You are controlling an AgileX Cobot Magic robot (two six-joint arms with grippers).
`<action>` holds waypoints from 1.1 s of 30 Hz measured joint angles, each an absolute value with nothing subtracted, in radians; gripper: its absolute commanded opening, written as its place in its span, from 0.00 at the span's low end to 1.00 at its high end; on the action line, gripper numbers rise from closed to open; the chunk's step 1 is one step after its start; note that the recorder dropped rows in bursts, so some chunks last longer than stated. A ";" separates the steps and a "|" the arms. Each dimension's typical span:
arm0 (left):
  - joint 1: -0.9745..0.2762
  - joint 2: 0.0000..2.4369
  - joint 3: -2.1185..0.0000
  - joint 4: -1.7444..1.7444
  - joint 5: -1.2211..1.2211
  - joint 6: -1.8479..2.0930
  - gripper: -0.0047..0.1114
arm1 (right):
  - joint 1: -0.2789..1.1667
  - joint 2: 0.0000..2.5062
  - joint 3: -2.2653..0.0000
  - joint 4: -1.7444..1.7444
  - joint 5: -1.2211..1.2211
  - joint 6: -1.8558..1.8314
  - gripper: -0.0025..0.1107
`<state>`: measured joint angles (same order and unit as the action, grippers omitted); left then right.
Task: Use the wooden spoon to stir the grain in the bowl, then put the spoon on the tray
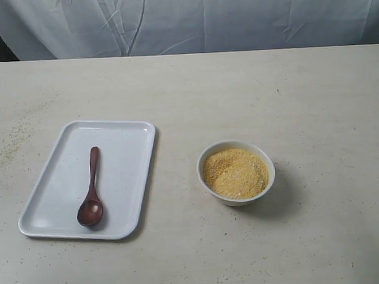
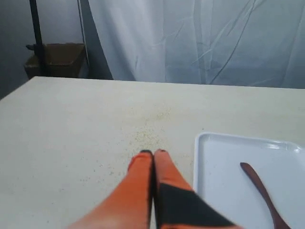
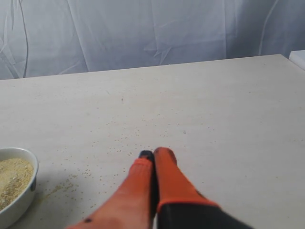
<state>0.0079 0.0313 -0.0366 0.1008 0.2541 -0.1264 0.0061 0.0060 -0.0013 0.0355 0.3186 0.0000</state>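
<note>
The tray [image 1: 54, 189] sits flat on the table [image 1: 270, 85], left of the bowl [image 1: 234, 144]. The spoon [image 1: 93, 186] lies along the tray, handle clear for grasping, and grain [image 1: 235, 172] fills the bowl. My left fingers [image 2: 140, 164] and right fingers [image 3: 164, 162] are closed, empty.

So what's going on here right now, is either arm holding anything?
Nothing is being handled. The wooden spoon lies flat on the tray, and the bowl of grain stands on the table to the tray's right. The left claw is shut and empty above the table beside the tray. The right claw is shut and empty near the bowl. Neither arm shows in the exterior view. Whether the grain has been stirred cannot be told.
</note>
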 measured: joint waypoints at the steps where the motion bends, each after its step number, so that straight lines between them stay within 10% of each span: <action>1: 0.008 0.018 -0.020 0.088 0.260 -0.126 0.04 | 0.006 0.006 -0.001 0.036 0.319 0.000 0.02; 33: 0.008 0.004 -0.004 0.048 0.276 -0.126 0.04 | 0.006 0.006 -0.001 0.036 0.319 0.000 0.02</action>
